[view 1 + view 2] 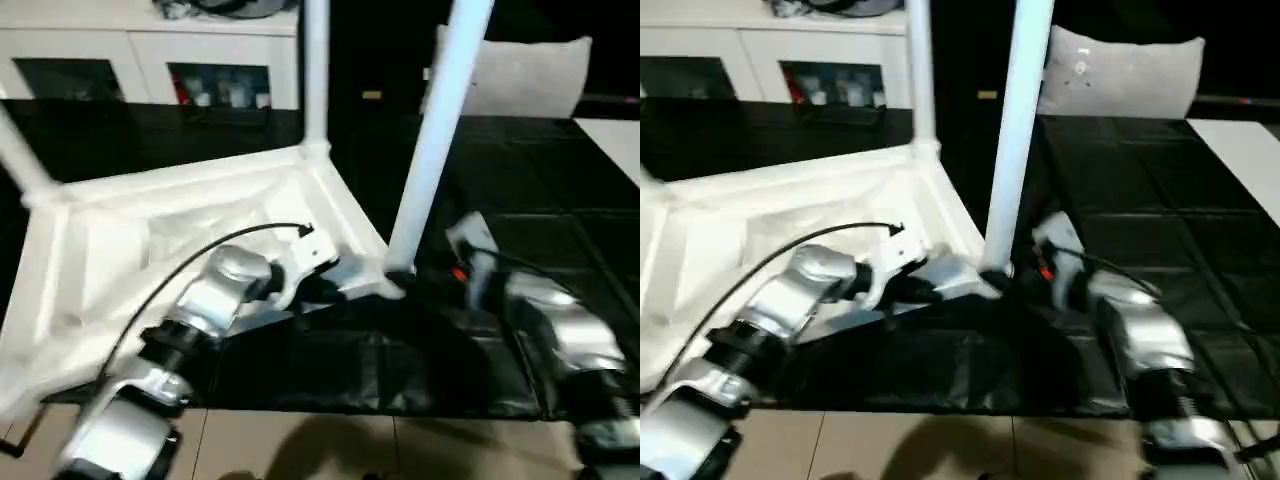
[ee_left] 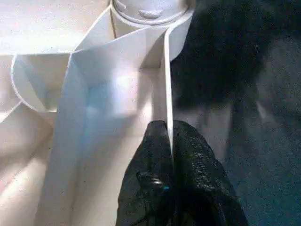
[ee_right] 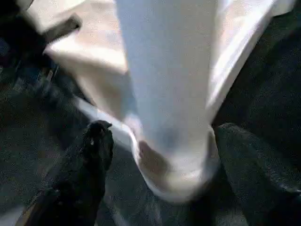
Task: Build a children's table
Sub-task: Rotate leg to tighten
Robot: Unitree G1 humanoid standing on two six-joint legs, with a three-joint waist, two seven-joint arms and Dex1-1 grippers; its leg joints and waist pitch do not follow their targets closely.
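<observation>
The white tabletop [image 1: 120, 230] lies upside down on the black mat, ribbed underside up. Legs stand in its corner sockets: one at the far corner [image 1: 316, 70], one at the near right corner [image 1: 440, 130], and one at the left edge [image 1: 20, 150]. My left gripper [image 2: 168, 129] is shut on the tabletop's thin rim wall [image 2: 165, 84], just short of the round corner socket [image 2: 150, 9]. My right gripper [image 3: 174, 150] is open, its black fingers [image 3: 94, 155] on either side of the base of the near right leg [image 3: 169, 94].
A white glass-door cabinet [image 1: 150, 70] stands along the back. A grey cushion [image 1: 520, 75] sits behind the legs at the back right. The black mat [image 1: 560, 200] stretches to the right, and pale floor [image 1: 300, 450] runs along the front.
</observation>
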